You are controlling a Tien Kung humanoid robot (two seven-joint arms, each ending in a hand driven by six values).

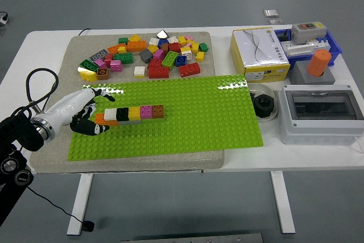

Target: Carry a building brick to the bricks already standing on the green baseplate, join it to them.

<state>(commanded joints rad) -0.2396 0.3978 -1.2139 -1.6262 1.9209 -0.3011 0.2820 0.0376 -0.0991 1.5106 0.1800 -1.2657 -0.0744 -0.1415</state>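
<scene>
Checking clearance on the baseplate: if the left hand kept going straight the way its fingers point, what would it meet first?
Probably the orange brick at the left end of the brick row on the green baseplate. The left hand points right, fingertips almost at it; contact is unclear.

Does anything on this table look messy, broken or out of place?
Nothing stands out. The loose bricks lie in a jumble, but on the mat, and the brick row sits straight on the green baseplate, with the left hand at its end.

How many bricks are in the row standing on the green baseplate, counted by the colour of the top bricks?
Row on the green baseplate, top bricks:
orange brick: 1
white brick: 1
black brick: 1
yellow brick: 1
pink brick: 1
brown brick: 1
Total: 6
</scene>
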